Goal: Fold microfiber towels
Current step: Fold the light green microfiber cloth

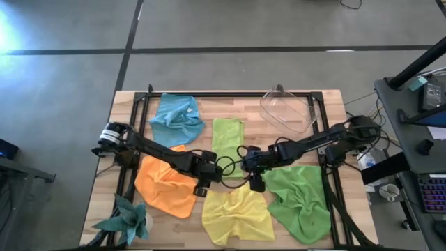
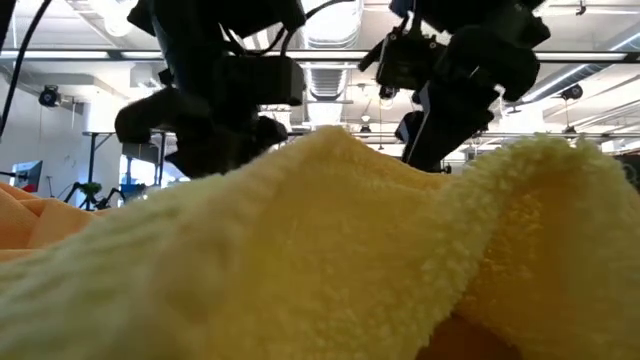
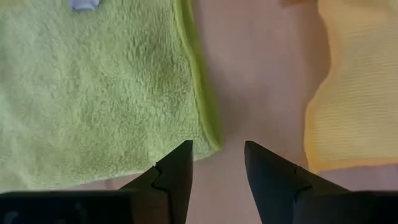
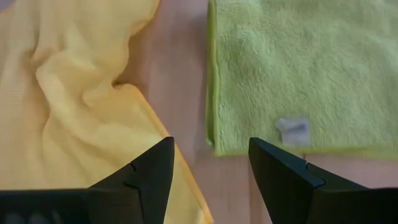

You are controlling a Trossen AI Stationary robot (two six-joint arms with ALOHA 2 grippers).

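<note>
The lime green towel (image 1: 228, 138) lies flat at the table's middle. The yellow towel (image 1: 237, 213) lies rumpled nearer the front edge, and bare wood shows between them. The orange (image 1: 166, 185), blue (image 1: 178, 117) and darker green (image 1: 300, 199) towels lie crumpled around them. My left gripper (image 3: 217, 149) stands open, slanting down over the lime towel's near left corner (image 3: 210, 138). My right gripper (image 4: 210, 144) stands open, slanting down over its near right corner (image 4: 214, 148), beside a small label (image 4: 293, 129). Neither touches cloth.
A clear plastic container (image 1: 289, 108) stands at the back right. A teal spiky ornament (image 1: 129, 219) sits at the front left corner. In the low view the yellow towel (image 2: 320, 260) fills the foreground and hides the fingertips. A black frame (image 1: 230, 94) runs round the table.
</note>
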